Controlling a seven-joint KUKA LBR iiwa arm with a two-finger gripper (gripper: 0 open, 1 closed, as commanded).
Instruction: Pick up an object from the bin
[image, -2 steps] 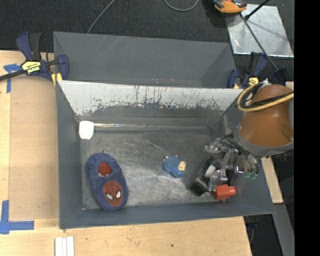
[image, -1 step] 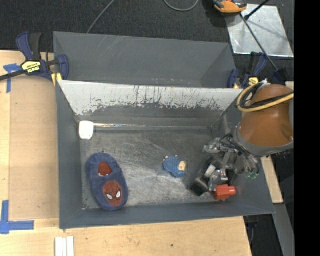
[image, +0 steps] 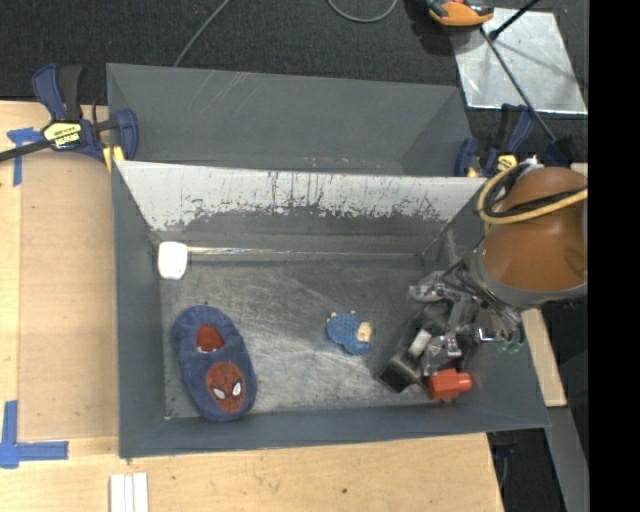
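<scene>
You have the bin (image: 300, 205) with a blue slipper (image: 213, 362) front left, the fingers (image: 441, 352) low in its front right corner, open or shut you cannot tell, a blue toy (image: 348, 332) mid-floor, and a black piece (image: 398, 373) and red block (image: 450, 383) in that right corner.

The orange wrist cover (image: 530, 240) hides the far right corner of the bin (image: 300, 200). Beneath it the gripper (image: 440, 352) overlaps a black piece (image: 397, 373) and a red piece (image: 450, 384); what kind of things they are cannot be told. The small blue thing (image: 346, 332) on the mid-floor is too small to identify.
</scene>
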